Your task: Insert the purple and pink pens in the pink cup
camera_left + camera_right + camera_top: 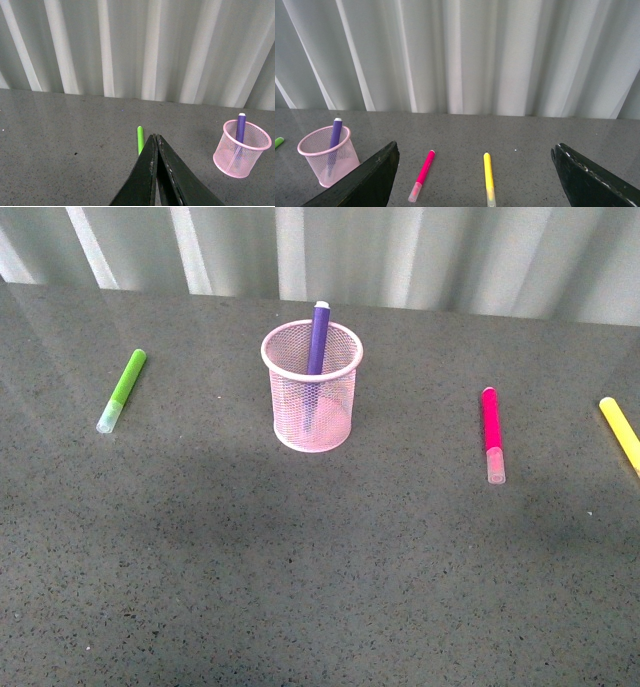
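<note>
Purple pen [318, 337] leaning inside pink cup [312, 397], top poking above rim. Pink pen [492, 432] lying flat on table [300, 587], well off to cup's right, clear cap pointing toward robot. Green marker [122, 389] lying far left, yellow marker [620, 432] at right edge. Left gripper [155, 141] hanging over table, jaws pressed together, gripping nothing. Right gripper [475, 146] gaping wide, carrying nothing.

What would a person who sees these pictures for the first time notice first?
The pink cup stands in the middle of the table with the purple pen leaning inside it, its end above the rim. The pink pen lies flat to the cup's right, outside it; a green marker lies to the left, a yellow marker at the far right.
</note>
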Robot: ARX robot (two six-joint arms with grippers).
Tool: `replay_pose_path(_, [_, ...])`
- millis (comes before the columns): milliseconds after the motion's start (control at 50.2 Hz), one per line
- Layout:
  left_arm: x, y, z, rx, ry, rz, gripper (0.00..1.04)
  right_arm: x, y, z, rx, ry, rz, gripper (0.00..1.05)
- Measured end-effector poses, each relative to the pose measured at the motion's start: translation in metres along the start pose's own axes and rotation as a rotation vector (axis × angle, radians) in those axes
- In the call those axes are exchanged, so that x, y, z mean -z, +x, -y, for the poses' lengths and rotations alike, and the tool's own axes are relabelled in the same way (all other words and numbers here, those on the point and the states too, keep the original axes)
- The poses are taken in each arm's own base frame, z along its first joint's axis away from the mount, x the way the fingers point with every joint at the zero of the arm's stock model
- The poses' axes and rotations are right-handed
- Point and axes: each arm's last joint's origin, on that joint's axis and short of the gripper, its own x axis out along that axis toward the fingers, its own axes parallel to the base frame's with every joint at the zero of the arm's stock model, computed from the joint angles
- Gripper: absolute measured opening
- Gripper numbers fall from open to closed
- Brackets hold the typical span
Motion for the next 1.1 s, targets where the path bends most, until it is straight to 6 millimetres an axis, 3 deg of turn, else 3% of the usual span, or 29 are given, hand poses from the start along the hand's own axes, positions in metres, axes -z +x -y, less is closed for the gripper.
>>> replay_pose_path(1095, [0.003,-0.026,0.0,0.001,0.0,-0.004,0.04,0.0,0.0,0.0,0.0,0.0,0.0,0.98])
